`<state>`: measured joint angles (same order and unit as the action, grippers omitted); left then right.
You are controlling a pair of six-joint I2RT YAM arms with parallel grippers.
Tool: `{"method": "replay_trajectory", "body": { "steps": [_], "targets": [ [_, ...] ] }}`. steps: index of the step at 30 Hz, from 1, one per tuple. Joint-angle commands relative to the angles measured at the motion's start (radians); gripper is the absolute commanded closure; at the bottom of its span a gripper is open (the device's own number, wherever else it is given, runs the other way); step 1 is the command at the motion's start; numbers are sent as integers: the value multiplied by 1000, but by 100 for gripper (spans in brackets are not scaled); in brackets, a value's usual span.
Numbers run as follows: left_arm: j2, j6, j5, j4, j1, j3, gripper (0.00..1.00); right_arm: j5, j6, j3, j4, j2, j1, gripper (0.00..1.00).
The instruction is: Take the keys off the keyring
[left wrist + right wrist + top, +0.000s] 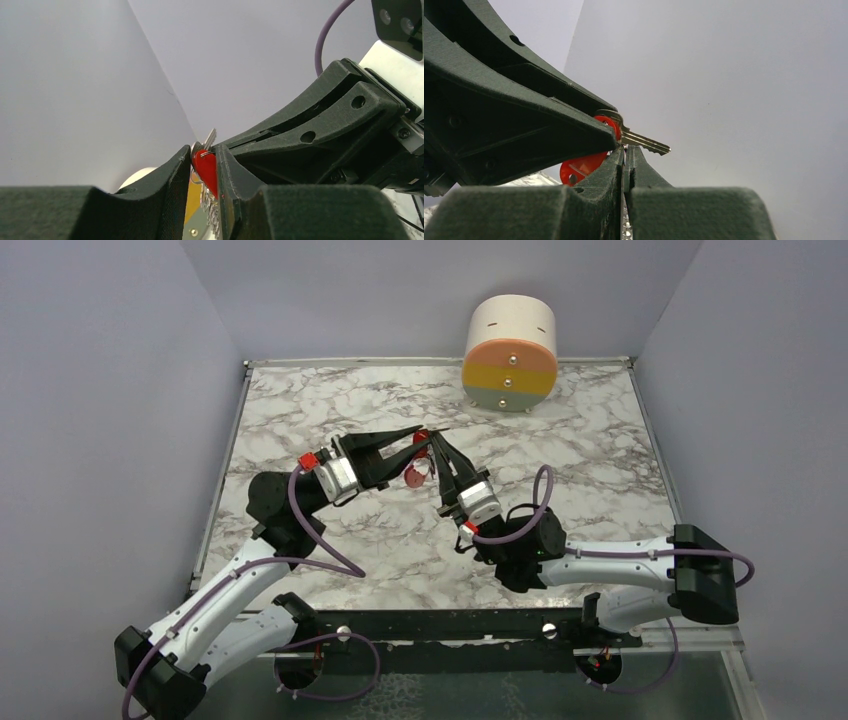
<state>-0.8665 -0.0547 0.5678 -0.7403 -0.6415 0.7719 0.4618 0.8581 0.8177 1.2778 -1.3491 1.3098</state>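
Note:
Both grippers meet in the air above the middle of the marble table (600, 470). My left gripper (424, 432) (204, 152) is closing on the red-headed key (207, 170), whose silver blade (646, 142) sticks out past the fingertips. My right gripper (437, 438) (625, 150) is shut on the keyring's thin silver chain (625, 222), right under the key. The chain (214, 210) hangs below the key in the left wrist view. The red curved clip (579, 169) (415, 476) dangles below the two grippers. I cannot make out the dark-headed key.
A round cream drum (511, 352) with orange, yellow and grey drawer fronts lies at the back of the table. Grey walls close in the left, right and back sides. A black rail (440, 625) runs along the near edge by the arm bases.

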Motion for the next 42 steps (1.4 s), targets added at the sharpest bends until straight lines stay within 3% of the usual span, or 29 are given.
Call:
{"method": "replay_trajectory", "body": {
  "steps": [1,6,11,22,34,42],
  "targets": [
    [-3,6,25,-26,0,30,76,-26,-17,-1,-11,34,6,98],
    [-9,21,40,-43,0,36,84,-24,-16,-3,-20,33,7,99],
    [-14,59,23,-86,0,29,100,-14,-12,-10,1,35,7,99],
    [0,167,-142,-299,0,-74,100,-16,10,-47,91,42,9,99],
    [18,306,-458,-644,0,-267,100,-11,46,-80,192,45,12,99],
    [8,312,-480,-597,0,-276,100,-14,61,-78,213,48,13,99]
  ]
}}
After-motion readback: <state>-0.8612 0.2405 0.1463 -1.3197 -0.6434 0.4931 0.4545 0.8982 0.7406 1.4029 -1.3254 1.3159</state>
